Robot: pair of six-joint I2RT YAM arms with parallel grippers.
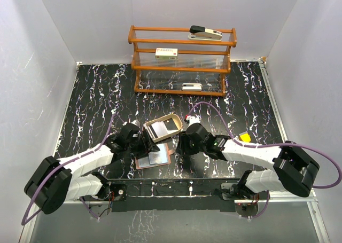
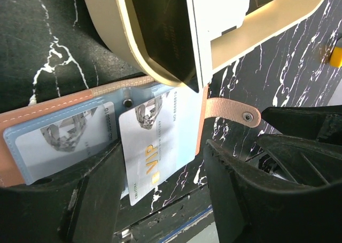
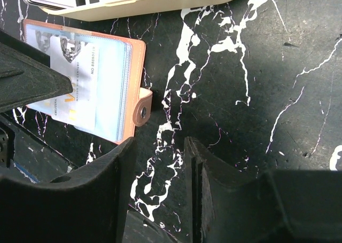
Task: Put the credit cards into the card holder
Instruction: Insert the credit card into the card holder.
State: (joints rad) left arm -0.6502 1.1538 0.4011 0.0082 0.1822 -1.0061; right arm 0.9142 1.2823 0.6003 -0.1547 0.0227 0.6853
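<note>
The card holder (image 1: 153,158) lies open on the table, brown-edged with bluish pockets, just in front of the tan tray (image 1: 151,138). In the left wrist view one silvery card (image 2: 59,141) sits in its left pocket. A silvery VIP card (image 2: 155,152) sticks out of the right pocket. My left gripper (image 2: 165,192) is open and straddles that card, whose edge is next to the left finger. A dark card (image 2: 160,29) and a white card (image 2: 219,13) lie in the tray. My right gripper (image 3: 160,168) is open and empty over bare table, just right of the holder's strap (image 3: 142,111).
A wooden rack (image 1: 181,56) stands at the back with a stapler (image 1: 206,32) and white boxes on its shelves. A small yellow object (image 1: 245,138) lies just behind my right arm. The tray's rim (image 2: 133,45) overlaps the holder's far edge. White walls enclose the table.
</note>
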